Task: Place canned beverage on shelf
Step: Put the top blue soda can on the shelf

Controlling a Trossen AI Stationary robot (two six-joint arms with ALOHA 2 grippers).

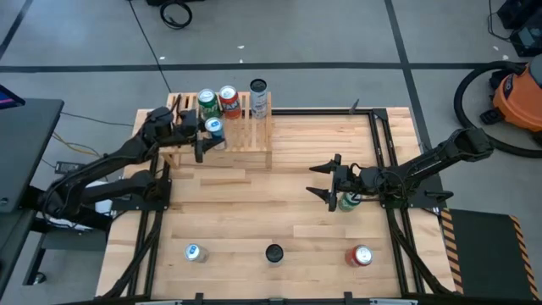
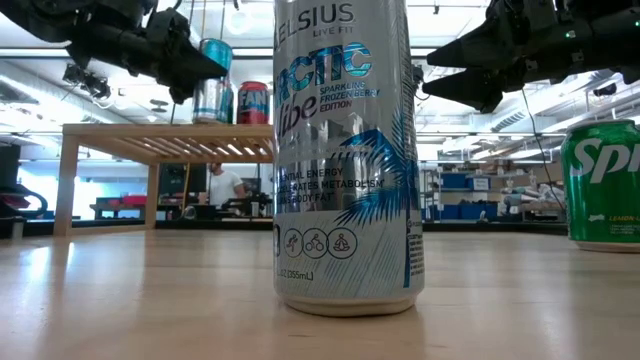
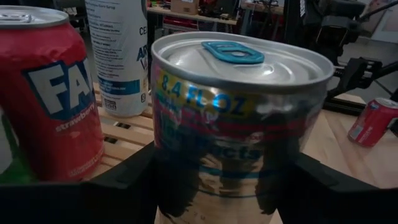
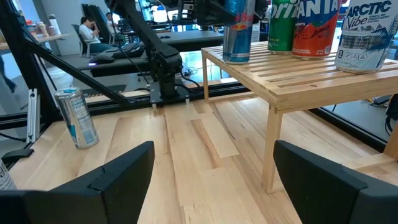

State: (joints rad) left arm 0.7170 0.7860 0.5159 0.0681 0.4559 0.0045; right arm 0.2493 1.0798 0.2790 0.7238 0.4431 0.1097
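Now | blue can (image 3: 239, 118) between left fingers (image 3: 124, 180) | apparently resting on shelf (image 1: 254, 148)

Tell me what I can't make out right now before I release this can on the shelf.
- Blue can base: left wrist view, cut off by the jaws; whether it rests on the shelf is unclear.
- Same can in the low view: partly hidden behind the left gripper.
- Can under the right gripper: high view, partly covered by the arm.
- Dark-topped can: too small in the high view to read.

Four cans (image 1: 230, 102) on shelf (image 1: 254, 144)
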